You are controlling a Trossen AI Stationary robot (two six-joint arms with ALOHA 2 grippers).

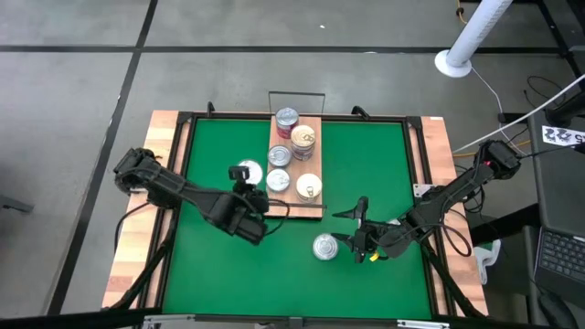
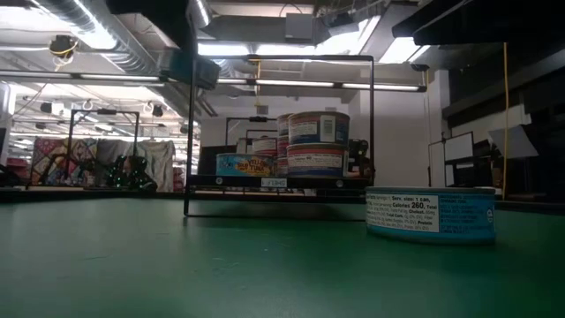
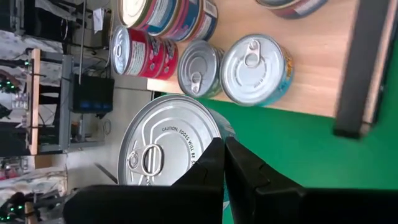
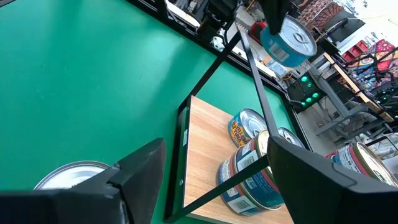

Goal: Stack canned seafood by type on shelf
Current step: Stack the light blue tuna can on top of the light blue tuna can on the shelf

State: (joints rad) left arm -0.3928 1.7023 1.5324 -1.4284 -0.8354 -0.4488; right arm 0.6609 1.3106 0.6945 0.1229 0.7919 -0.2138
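While the right tool (image 1: 352, 239) gapes, a tin (image 1: 325, 247) lies just beside it.

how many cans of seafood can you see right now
7 tops: five on the shelf, tins; one in the left gripper; one on the mat. Stacks hide more.

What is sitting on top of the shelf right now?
Five tin tops show on the shelf: red-labelled tin, cream-gold tin, upper silver tin, lower silver tin, second cream-gold tin. Some are stacked, covering the tins underneath.
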